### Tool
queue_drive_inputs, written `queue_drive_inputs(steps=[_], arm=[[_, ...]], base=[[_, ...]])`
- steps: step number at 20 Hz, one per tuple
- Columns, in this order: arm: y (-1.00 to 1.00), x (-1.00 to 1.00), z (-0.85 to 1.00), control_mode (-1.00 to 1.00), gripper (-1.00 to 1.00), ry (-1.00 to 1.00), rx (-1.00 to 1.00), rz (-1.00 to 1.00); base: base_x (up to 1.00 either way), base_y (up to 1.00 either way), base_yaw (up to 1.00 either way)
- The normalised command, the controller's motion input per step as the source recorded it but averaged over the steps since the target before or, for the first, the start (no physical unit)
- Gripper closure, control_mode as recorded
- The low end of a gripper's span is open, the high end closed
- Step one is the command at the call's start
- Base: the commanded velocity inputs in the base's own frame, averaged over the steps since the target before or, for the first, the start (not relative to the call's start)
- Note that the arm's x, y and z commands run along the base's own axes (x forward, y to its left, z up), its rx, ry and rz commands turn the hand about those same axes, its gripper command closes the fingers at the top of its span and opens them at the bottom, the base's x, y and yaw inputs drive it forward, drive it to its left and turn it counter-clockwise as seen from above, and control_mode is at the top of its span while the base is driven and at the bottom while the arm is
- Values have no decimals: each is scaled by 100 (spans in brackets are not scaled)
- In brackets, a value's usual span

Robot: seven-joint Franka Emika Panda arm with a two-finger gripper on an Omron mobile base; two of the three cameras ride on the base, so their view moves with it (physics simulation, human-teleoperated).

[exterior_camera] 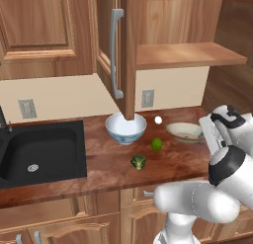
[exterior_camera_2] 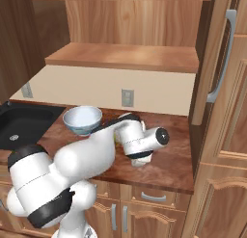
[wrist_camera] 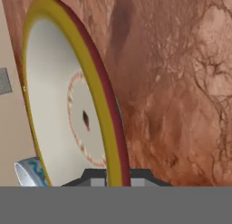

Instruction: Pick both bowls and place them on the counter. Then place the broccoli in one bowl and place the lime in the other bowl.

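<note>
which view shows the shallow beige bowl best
The hand view: the shallow beige bowl looms close, with its yellow rim, dark red outside and ringed centre clear. The left base view shows it whole but small, on the counter by the arm. In the right base view the arm blocks it.

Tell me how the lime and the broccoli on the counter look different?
The lime is a smooth, bright yellow-green ball; the broccoli is dark green with a bumpy head. The broccoli has a short pale stem, while the lime is round all over. The lime lies nearer the bowls at the back; the broccoli lies nearer the counter's front edge. Both are small, green and not yet in a bowl.
</note>
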Motion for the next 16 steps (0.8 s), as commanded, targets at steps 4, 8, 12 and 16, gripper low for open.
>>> queue_drive_inputs(steps=[4,8,12,16], arm=[[-12,18,-74,-100,100,-3,-4,7],[-8,44,-62,-100,100,0,-6,2],[-15,33,-28,-100,100,0,-2,2],[-28,10,-19,-100,100,0,0,3]], base=[[0,0,0],[0,0,0],[0,0,0],[0,0,0]])
